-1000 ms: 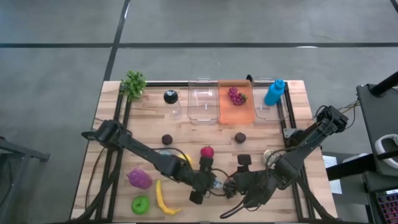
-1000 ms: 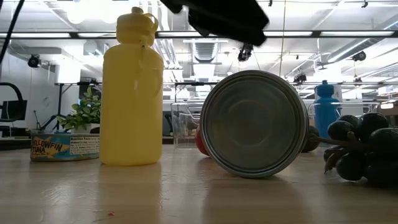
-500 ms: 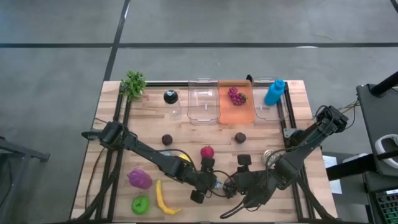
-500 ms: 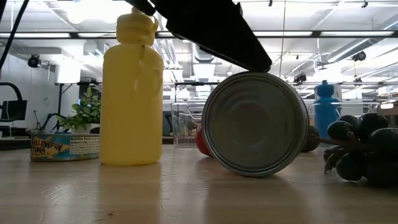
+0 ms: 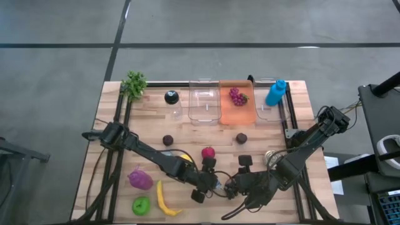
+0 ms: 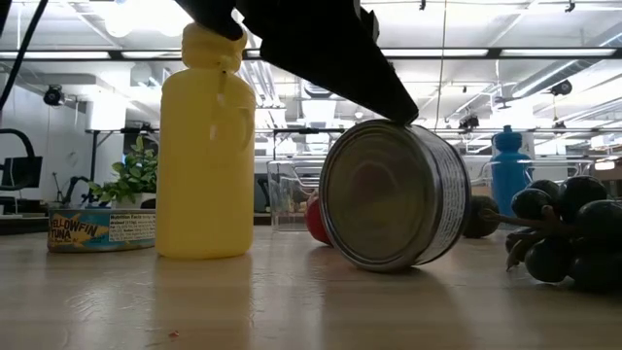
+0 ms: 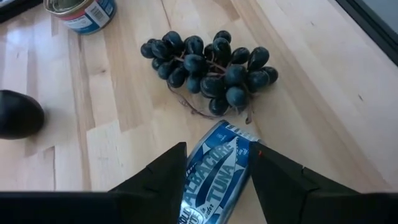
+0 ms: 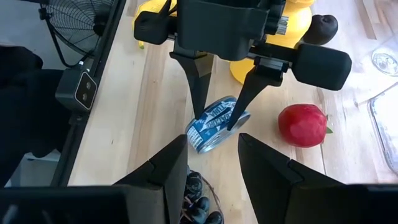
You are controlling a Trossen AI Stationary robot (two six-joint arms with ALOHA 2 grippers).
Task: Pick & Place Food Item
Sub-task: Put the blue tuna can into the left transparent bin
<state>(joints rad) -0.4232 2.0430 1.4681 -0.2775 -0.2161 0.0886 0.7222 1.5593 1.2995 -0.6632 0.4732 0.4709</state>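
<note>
From above, both arms crowd the near edge of the table, the left gripper and the right gripper almost nose to nose, and what lies between them is hidden under the dark links, though the pomegranate sits just beyond the left gripper and a banana lies off to its side. At table height the tuna can lies on its side, rim toward the lens, with a dark finger coming down onto its top; the yellow bottle stands upright close beside it, and a second tin sits farther off. On the left wrist camera the can shows its blue label right between this gripper's two fingers, which flank its curved wall, closing in but not clearly clamped yet. I'd judge it rigid, fairly heavy for its size and smooth, so it may roll or skid; the flat ends would be the surer hold, or else square across the middle of the wall. The dark grapes lie just ahead of the fingertips, soft and easily crushed if the can is pushed forward. From the right wrist camera the right gripper hangs spread and empty, looking back at the left gripper straddling the can, pomegranate just to one side, the yellow bottle close behind; those neighbours leave little room to swing.
</note>
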